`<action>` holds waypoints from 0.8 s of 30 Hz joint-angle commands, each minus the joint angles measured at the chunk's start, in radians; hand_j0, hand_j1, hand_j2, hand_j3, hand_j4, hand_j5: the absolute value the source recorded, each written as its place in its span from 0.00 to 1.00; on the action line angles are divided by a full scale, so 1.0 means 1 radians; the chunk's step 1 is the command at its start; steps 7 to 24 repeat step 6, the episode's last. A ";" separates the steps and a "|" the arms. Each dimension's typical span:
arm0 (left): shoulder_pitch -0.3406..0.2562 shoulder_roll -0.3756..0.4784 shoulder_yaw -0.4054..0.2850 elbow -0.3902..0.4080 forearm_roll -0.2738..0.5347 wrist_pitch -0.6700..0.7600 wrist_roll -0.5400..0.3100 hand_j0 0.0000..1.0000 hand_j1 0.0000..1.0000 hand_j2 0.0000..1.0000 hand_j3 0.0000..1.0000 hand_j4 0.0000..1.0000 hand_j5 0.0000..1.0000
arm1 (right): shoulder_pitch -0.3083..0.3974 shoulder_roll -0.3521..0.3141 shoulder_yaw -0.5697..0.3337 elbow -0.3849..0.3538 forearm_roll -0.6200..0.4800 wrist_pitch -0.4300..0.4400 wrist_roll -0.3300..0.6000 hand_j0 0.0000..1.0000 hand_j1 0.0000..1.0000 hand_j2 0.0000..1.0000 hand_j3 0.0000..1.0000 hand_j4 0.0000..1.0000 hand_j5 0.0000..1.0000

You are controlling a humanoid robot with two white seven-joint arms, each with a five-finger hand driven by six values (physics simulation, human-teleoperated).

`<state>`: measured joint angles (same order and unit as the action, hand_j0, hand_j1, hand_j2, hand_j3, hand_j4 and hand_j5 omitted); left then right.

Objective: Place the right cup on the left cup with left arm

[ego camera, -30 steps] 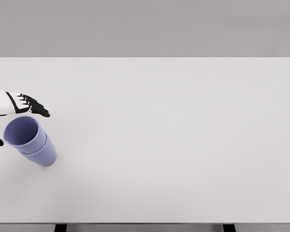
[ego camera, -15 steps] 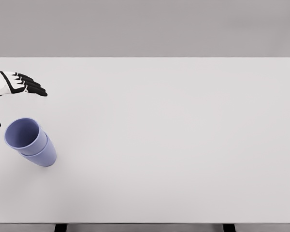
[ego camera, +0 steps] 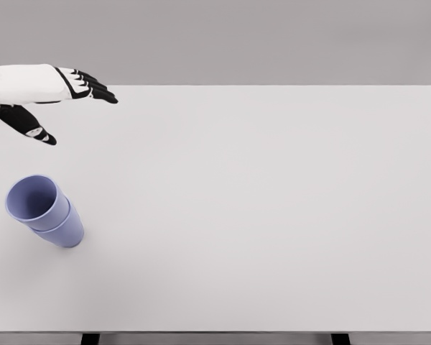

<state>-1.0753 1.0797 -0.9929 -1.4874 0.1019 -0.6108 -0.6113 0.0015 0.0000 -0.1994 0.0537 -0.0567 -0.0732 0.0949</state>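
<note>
Two lilac cups stand nested on the white table [ego camera: 258, 208] at the left: the upper cup [ego camera: 33, 200] sits inside the lower cup [ego camera: 63, 228], and the stack leans toward the left. My left hand [ego camera: 61, 108] hovers above and behind the stack, well clear of it, fingers [ego camera: 93, 88] stretched out to the right and thumb [ego camera: 30, 126] hanging down, open and holding nothing. The right arm does not show.
The table's far edge [ego camera: 273, 86] runs just beyond the hand. Its front edge [ego camera: 215, 332] lies near the bottom of the picture.
My left hand has risen away from the nested cups and moved up and to the right, staying open. The cups have not moved.
</note>
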 commanded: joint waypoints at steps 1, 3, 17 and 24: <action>0.002 -0.072 -0.001 0.036 -0.010 0.005 0.000 1.00 1.00 1.00 1.00 1.00 1.00 | 0.000 0.000 0.000 0.000 0.000 0.000 0.000 1.00 1.00 1.00 1.00 1.00 1.00; 0.003 -0.119 -0.003 0.045 -0.022 0.000 0.000 1.00 1.00 1.00 1.00 1.00 1.00 | 0.000 0.000 0.000 0.000 0.000 0.000 0.000 1.00 1.00 1.00 1.00 1.00 1.00; 0.029 -0.150 -0.004 0.049 -0.030 0.005 0.000 1.00 1.00 1.00 1.00 1.00 1.00 | 0.000 0.000 0.000 0.000 0.000 0.000 0.000 1.00 1.00 1.00 1.00 1.00 1.00; 0.029 -0.150 -0.004 0.049 -0.030 0.005 0.000 1.00 1.00 1.00 1.00 1.00 1.00 | 0.000 0.000 0.000 0.000 0.000 0.000 0.000 1.00 1.00 1.00 1.00 1.00 1.00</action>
